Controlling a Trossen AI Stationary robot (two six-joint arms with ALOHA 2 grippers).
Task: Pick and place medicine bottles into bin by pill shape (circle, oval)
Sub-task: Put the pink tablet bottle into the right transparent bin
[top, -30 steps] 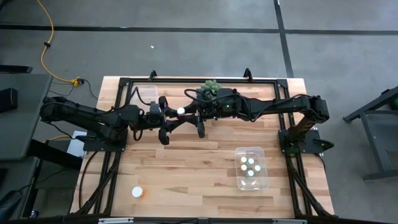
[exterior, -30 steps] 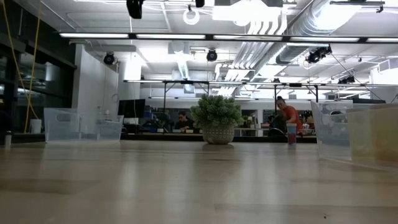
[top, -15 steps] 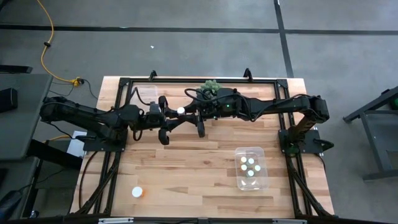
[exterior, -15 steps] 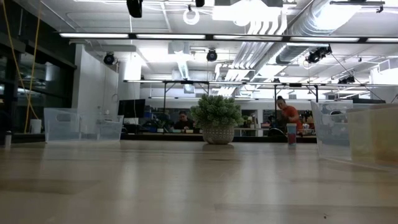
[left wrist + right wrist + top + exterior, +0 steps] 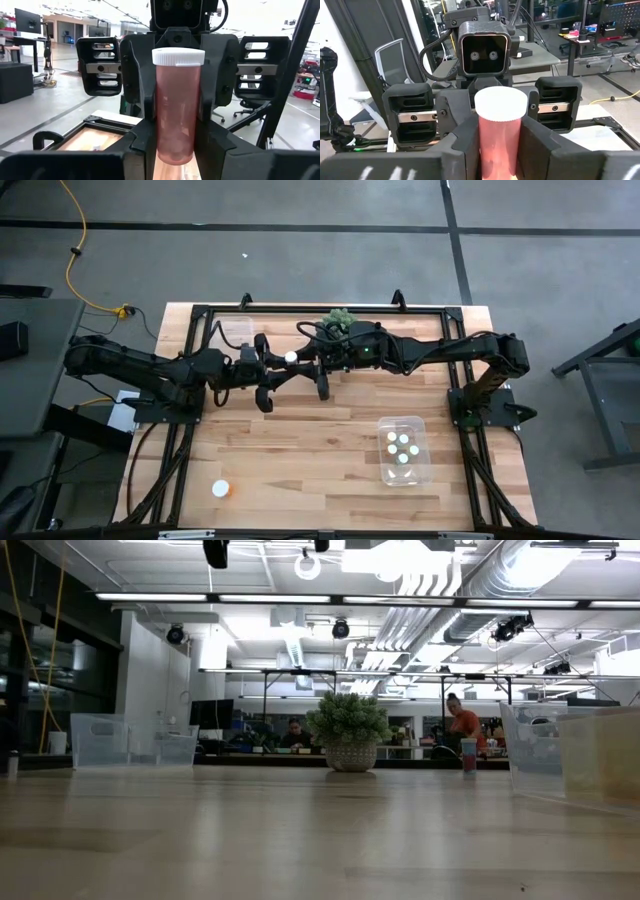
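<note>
One medicine bottle [image 5: 291, 358] with an amber body and a white cap [image 5: 178, 56] stands upright in the air over the table's far middle. My left gripper [image 5: 282, 366] reaches it from the table's left and my right gripper [image 5: 301, 364] from the right. Both are shut on it, fingertips facing each other. Another medicine bottle [image 5: 221, 489] stands on the table near the near left corner. Several white-capped bottles sit in the clear bin [image 5: 420, 465] at the right. Only a bit of each gripper shows at the top edge of the low view. My left gripper pinches the lower part of the bottle's amber body [image 5: 162, 142] between its two fingers [image 5: 137, 145]. The fingers lie level and come from the table's left. The bottle stands upright, cap up, clear of the table. My right gripper pinches the same bottle's body just under the cap [image 5: 487, 140] between its two fingers [image 5: 465, 142]. These fingers lie level and come from the table's right. In the left wrist view they flank the bottle's upper body [image 5: 165, 85].
A second clear bin [image 5: 237, 330] stands at the far left, also seen in the low view [image 5: 130, 743]. A green plant in a pot [image 5: 338, 318] stands at the far edge just behind the grippers. Bare wood lies across the table's middle and near side [image 5: 300, 440]. People sit in the room beyond.
</note>
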